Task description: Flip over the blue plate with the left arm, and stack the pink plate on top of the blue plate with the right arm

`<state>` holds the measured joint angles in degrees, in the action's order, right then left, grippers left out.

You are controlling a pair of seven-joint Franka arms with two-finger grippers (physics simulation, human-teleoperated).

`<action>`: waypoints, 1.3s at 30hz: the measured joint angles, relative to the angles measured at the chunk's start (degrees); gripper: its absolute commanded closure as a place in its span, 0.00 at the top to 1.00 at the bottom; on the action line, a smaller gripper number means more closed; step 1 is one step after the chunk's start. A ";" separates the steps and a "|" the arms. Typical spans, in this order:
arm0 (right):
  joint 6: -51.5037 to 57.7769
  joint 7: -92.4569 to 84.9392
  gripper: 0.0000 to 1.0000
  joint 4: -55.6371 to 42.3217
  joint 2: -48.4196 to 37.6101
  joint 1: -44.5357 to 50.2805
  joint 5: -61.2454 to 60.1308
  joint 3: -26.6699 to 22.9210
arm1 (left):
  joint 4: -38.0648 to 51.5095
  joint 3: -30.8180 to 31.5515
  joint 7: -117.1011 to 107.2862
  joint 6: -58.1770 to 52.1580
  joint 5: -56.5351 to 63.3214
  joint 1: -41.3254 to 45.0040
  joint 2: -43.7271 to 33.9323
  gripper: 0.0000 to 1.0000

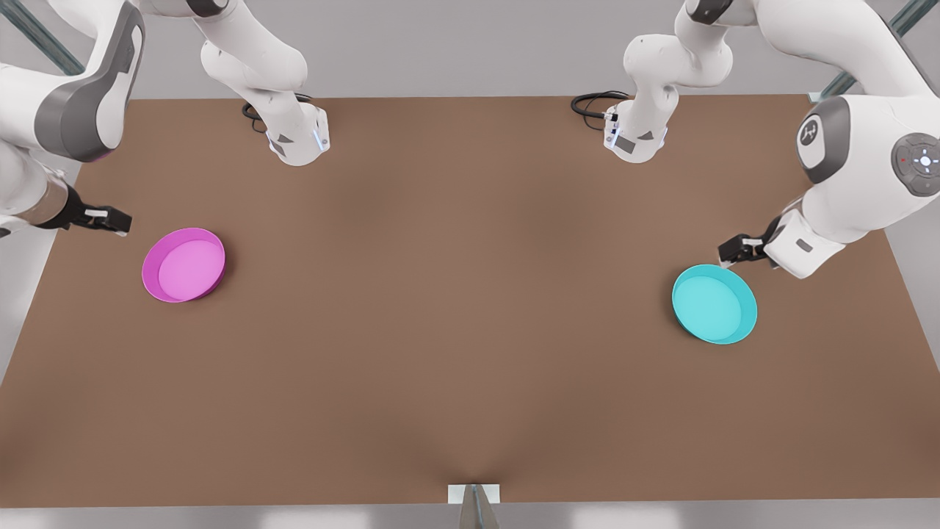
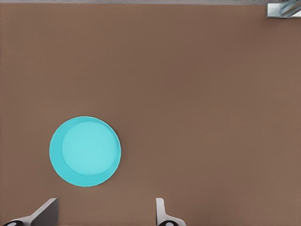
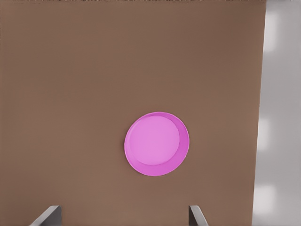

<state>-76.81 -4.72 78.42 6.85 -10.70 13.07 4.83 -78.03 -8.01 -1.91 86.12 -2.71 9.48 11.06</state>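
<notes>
Round shallow cyan blue plate (image 1: 714, 303) sits rim-up on brown counter (image 1: 470, 330); left hand (image 1: 734, 253), fingers apart, seemingly just beside its rim; right hand (image 1: 110, 220) near magenta pink plate (image 1: 183, 264), apart too

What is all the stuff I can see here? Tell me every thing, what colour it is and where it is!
blue plate: one, turquoise, open side up on the table, at the front view's right.
pink plate: one, magenta, open side up on the table, at the front view's left.
table: one, brown, under both plates.
cables: two, black, coiled at the far edge by the arm bases.
left gripper: one, black, open, above the blue plate's far rim.
right gripper: one, black, open, near the pink plate, nearer the table's edge.
</notes>
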 measured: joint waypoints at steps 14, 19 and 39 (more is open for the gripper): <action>-2.17 -1.38 1.00 -0.17 0.42 -0.27 -0.45 -0.09 | -9.61 -0.50 12.22 18.11 -17.65 -26.53 24.76 1.00; -2.31 -1.67 1.00 -0.56 1.20 -0.16 -0.47 -0.09 | -10.68 -1.79 21.63 22.81 -20.14 -28.14 27.27 1.00; -2.30 -2.20 1.00 -0.49 1.91 -0.80 -1.04 -0.13 | -18.76 -3.59 45.10 28.03 -21.04 -26.43 28.14 0.51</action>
<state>-79.10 -6.92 77.93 8.76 -11.50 12.03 4.70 -96.79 -11.60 43.19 114.15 -23.76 -16.95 39.20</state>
